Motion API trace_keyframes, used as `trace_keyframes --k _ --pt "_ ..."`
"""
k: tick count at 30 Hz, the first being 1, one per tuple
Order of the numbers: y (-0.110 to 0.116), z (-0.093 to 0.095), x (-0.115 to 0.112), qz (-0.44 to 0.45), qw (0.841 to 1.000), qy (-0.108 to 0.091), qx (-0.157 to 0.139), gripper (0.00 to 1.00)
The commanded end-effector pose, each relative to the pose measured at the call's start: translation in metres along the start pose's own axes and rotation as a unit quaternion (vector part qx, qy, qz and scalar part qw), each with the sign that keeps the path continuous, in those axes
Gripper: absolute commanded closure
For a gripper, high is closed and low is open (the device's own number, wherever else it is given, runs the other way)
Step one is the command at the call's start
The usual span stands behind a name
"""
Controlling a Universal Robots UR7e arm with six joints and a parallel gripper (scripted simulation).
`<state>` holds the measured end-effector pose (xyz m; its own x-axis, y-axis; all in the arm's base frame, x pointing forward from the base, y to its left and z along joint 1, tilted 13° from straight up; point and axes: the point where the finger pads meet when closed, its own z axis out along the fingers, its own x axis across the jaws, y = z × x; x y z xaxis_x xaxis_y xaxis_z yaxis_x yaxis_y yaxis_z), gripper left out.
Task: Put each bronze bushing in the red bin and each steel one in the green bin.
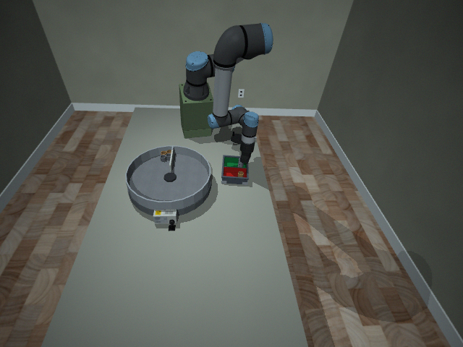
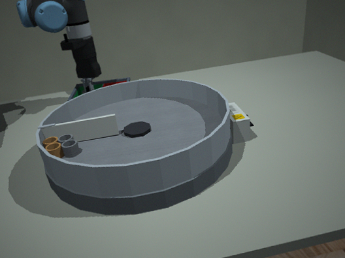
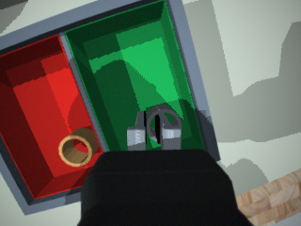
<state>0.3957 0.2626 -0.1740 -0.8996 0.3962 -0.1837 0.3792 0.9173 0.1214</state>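
My gripper is shut on the wall of a grey steel bushing, one finger inside its ring, over the green bin. How high the bushing is above the bin floor is hard to tell. A bronze bushing is in the red bin. On the turntable, two bronze bushings and two steel bushings stand bunched upright beside the pale barrier, near the rim.
The pale barrier stands across the turntable from near its dark hub to the raised rim. A divider separates the two bins. A white labelled box sits against the turntable's outside.
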Motion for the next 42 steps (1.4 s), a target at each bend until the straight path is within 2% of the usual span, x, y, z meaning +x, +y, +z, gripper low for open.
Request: trace_keyframes --k 1,18,19,42 --pt "0.0004 0.0025 -0.0003 0.000 1.000 0.000 -0.001 1.00" --pt "0.0004 0.0025 -0.0003 0.000 1.000 0.000 -0.001 1.00" --pt "0.0004 0.0025 -0.0003 0.000 1.000 0.000 -0.001 0.58" --pt "0.0004 0.0025 -0.0003 0.000 1.000 0.000 -0.001 0.58"
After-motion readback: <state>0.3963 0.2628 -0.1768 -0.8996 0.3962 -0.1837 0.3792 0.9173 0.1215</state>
